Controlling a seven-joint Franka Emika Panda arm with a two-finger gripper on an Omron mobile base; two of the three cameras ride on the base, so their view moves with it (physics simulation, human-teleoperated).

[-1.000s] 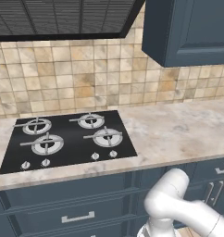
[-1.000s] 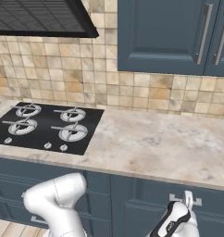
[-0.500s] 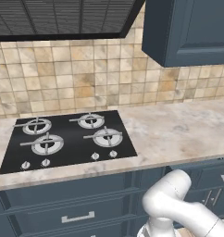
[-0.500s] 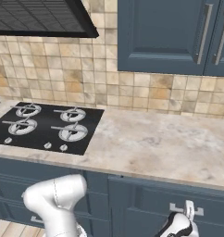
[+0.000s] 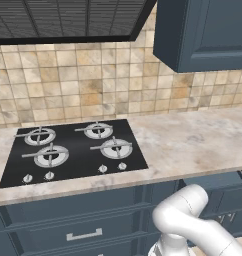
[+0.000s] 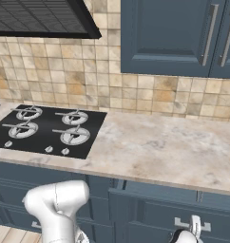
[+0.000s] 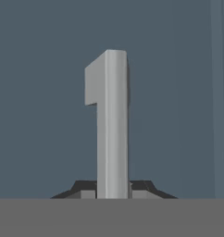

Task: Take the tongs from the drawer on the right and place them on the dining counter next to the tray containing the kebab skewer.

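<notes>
While the claw (image 7: 113, 192) sits clamped on the silver bar handle (image 7: 112, 125) at mid-frame, against the navy drawer (image 7: 40, 92), the tongs stay hidden, presumably inside. Likely light, stiff, slippery metal, best pinched across both arms mid-length.

Glossy white rounded arm (image 5: 185, 220), bulbous elbow joint; small dark gripper (image 7: 113, 190) fingertips, angular.

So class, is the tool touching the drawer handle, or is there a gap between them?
Touching. The hand view shows the grey handle rising straight from between the two dark fingertips of the tool, no gap on either side, against the drawer.
</notes>
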